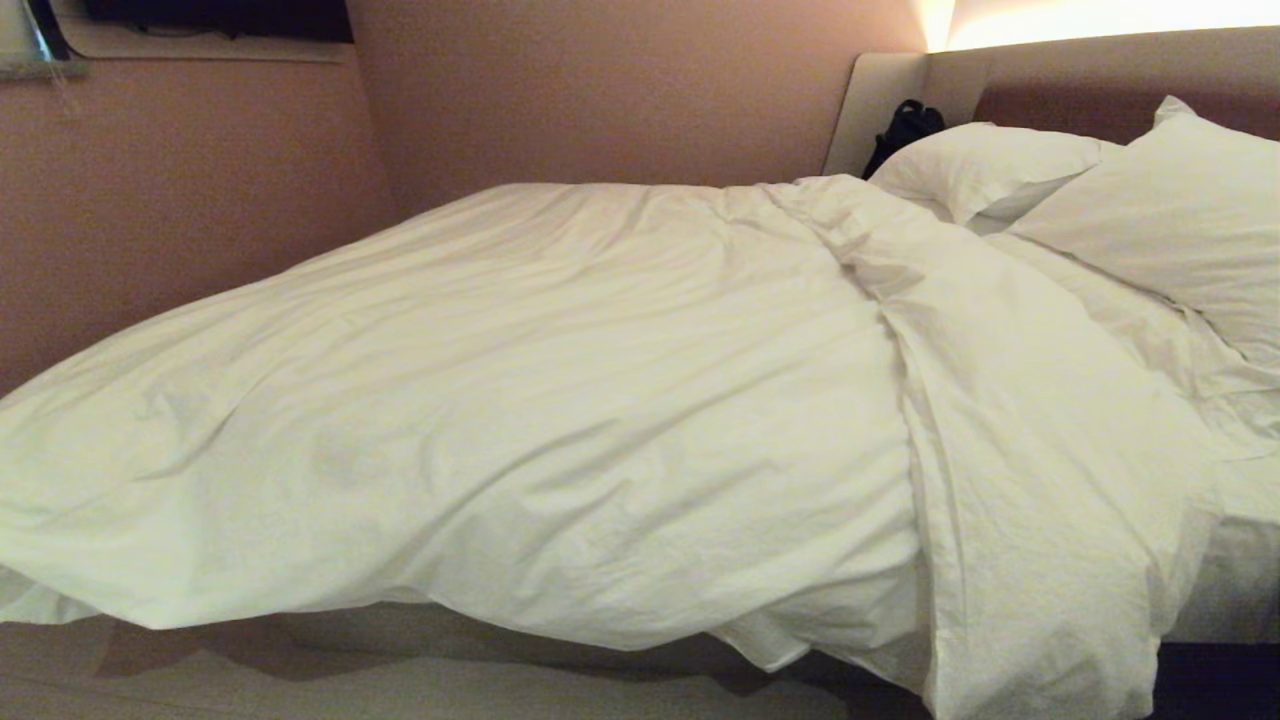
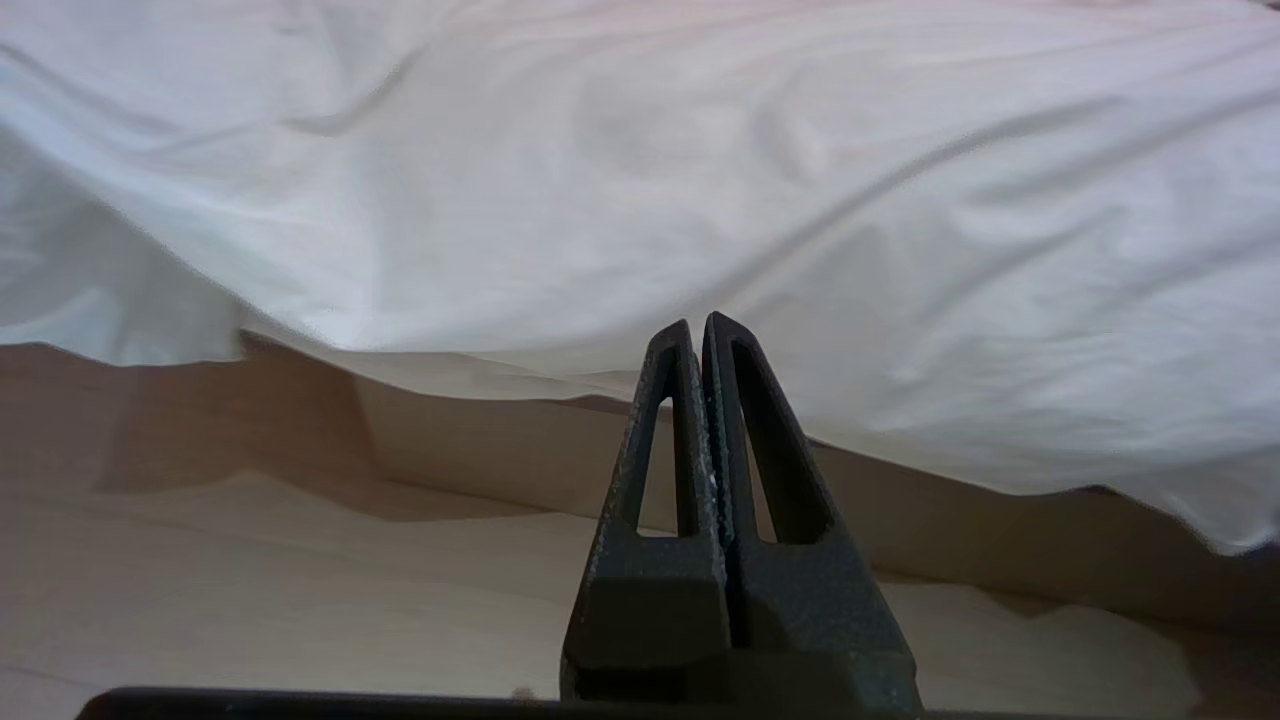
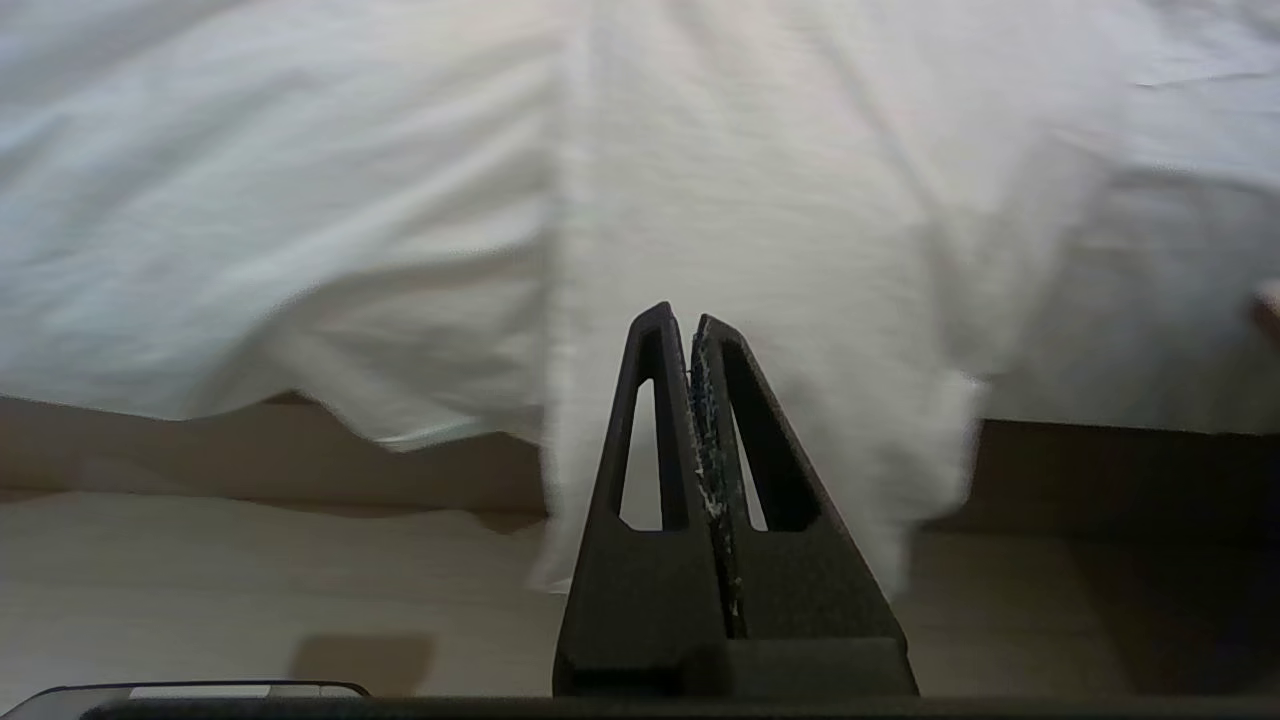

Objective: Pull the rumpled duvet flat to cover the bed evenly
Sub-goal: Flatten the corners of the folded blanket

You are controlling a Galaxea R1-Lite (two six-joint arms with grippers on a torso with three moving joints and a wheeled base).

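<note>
Two grippers: I have both pressed fully together and gripping nothing, each parked low at the near side of the bed (image 1: 1235, 590), neither showing in my head view.
Left gripper (image 2: 697, 325): fingers (image 2: 665, 400) meet along their whole length; ahead of the tips and above them hangs the duvet's near edge, apart from them, no cloth between them.
Right gripper (image 3: 675, 318): fingers (image 3: 730, 400) also flush together; straight ahead of the tips a folded flap of the duvet drops over the bed's side toward the floor (image 3: 250, 590), and I cannot tell whether the tips touch it.
Duvet (image 1: 520, 400): spread rumpled over most of the mattress ahead of both grippers, bulging past the near edge in front of the left gripper, with a thick ridge running from the pillows back to the hanging flap before the right gripper.
Pillows (image 1: 1150, 210): two, beyond the right gripper and off to its outer side, leaning against the headboard (image 1: 1080, 75).
Dark object (image 1: 905, 130): far beyond the duvet, by the headboard's corner; I cannot make out what it is.
Base (image 2: 600, 450): bare panel visible under the overhanging cloth, just beyond the left fingertips.
</note>
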